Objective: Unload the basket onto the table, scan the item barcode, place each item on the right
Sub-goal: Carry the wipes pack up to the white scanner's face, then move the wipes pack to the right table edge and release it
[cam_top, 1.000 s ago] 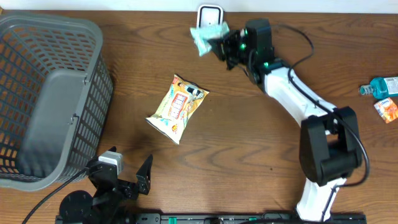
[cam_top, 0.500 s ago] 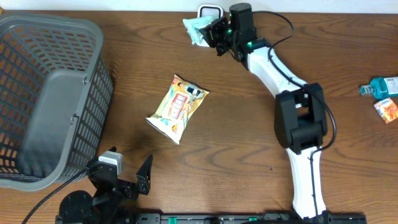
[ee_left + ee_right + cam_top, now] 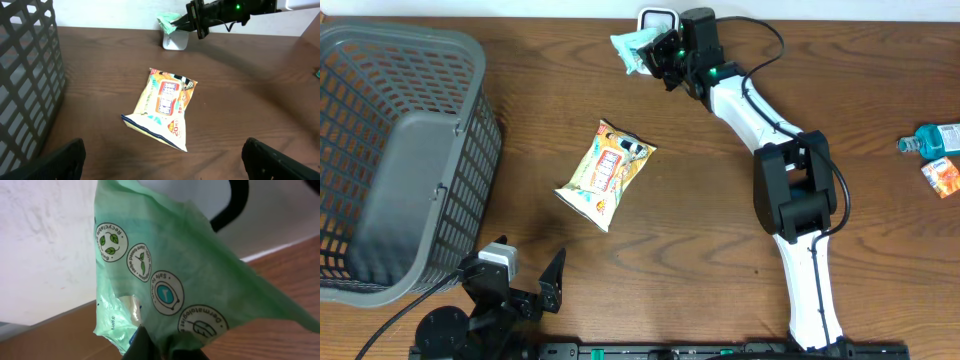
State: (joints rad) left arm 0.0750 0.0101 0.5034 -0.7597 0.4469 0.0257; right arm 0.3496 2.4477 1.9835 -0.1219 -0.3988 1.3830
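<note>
Green packet [image 3: 634,47] hangs pinched in our right hand [image 3: 656,57], clamped tight just beside the white scanner [image 3: 658,16] at the far edge of the tabletop [image 3: 700,230], so we should turn its barcode face squarely toward the scanner.

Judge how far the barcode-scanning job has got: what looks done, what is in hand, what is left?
Done: the green packet is off the table, the right jaws shut on it. In hand: it hangs beside the white device at the table's far edge, likely the scanner. Left: whether its barcode faces that cannot be told; the snack bag lies mid-table, left jaws open and apart from it.
</note>
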